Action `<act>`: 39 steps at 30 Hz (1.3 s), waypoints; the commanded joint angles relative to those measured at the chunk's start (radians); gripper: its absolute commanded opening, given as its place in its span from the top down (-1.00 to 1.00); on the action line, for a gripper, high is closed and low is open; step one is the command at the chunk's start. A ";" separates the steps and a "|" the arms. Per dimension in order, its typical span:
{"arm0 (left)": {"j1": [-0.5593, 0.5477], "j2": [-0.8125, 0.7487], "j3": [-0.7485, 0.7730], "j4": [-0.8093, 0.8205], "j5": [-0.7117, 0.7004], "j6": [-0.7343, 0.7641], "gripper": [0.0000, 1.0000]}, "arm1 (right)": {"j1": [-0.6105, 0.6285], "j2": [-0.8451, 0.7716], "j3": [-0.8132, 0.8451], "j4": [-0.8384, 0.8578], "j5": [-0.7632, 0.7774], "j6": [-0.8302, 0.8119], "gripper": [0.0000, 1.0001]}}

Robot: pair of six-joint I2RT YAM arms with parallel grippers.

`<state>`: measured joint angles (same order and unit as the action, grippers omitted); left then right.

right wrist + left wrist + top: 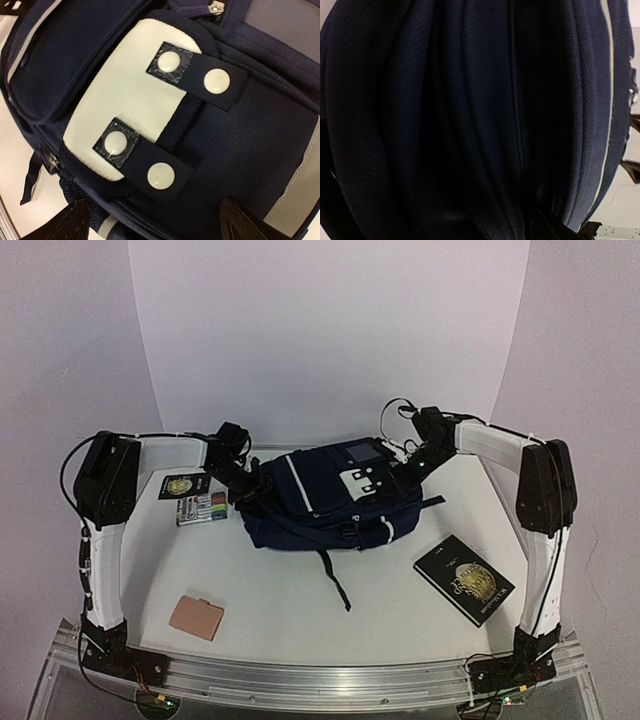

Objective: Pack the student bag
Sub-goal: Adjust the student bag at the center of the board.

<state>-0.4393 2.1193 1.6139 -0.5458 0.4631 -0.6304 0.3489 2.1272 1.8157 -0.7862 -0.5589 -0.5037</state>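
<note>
The student bag (325, 505), dark navy with a pale stripe and a white patch (125, 100), lies in the middle of the table. My left gripper (252, 486) presses into its left side. Navy fabric (445, 110) and a zipper line (479, 222) fill the left wrist view, and the fingers do not show there. At the bag's upper right, my right gripper (408, 466) hovers open just over the front pocket. Its fingertips (75, 220) are spread wide on either side of two black snap tabs (157, 172), with nothing gripped.
A black book with a gold emblem (463, 578) lies at the right front. A tan pouch (196, 617) sits at the left front. A pack of markers (203, 508) and a small black card (180, 485) lie left of the bag, beside the left arm.
</note>
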 commanded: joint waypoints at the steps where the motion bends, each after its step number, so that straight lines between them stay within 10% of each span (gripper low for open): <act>1: 0.034 0.114 0.256 0.017 -0.029 0.033 -0.34 | 0.018 -0.056 -0.104 -0.083 -0.061 0.015 -0.75; 9: 0.049 0.143 0.325 -0.002 0.027 0.031 -0.09 | 0.021 -0.128 -0.104 -0.029 0.041 0.048 -0.75; 21: 0.085 -0.128 -0.027 0.111 -0.073 -0.018 -0.47 | 0.174 -0.178 -0.082 0.019 0.125 0.047 -0.75; 29: 0.129 0.038 0.139 0.115 -0.027 -0.002 -0.53 | 0.159 -0.150 -0.219 0.022 0.206 -0.011 -0.72; 39: -0.009 0.065 0.094 0.127 0.152 0.108 0.08 | -0.059 0.019 -0.055 0.028 0.309 -0.068 -0.63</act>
<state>-0.3345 2.2455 1.7649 -0.4319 0.5078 -0.6045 0.3955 2.0409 1.6466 -0.7819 -0.3798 -0.5291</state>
